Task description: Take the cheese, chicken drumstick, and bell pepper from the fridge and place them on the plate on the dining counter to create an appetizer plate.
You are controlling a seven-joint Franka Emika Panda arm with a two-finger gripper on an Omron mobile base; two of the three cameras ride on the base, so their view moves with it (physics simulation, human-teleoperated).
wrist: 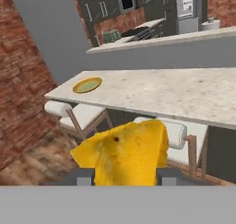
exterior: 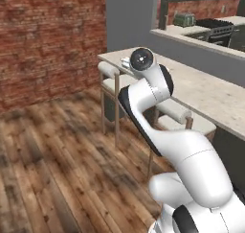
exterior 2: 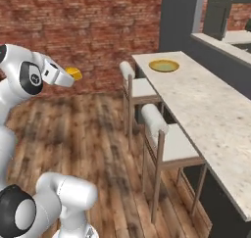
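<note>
Carrying the cheese (wrist: pixel 123 156), the tool (wrist: pixel 124 174) is clamping the yellow wedge between its two dark tips, and the block is bulging up in front of the hand camera. In the right base view the tool (exterior 2: pixel 70 76) is hanging over the wooden floor (exterior 2: pixel 88 134), well apart from the dining counter (exterior 2: pixel 206 109), with a sliver of yellow cheese (exterior 2: pixel 75 73) peeking past its end. The plate (exterior 2: pixel 164 65) is sitting near the far end of the counter, close to the edge facing the stools (exterior 2: pixel 162 134); from the hand it is lying ahead and off to the left, beyond the cheese, so the coming move is looking like a reach forward across the stools. The cheese is hiding the fingertips' contact faces, and the arm is blocking the plate in the left base view.
</note>
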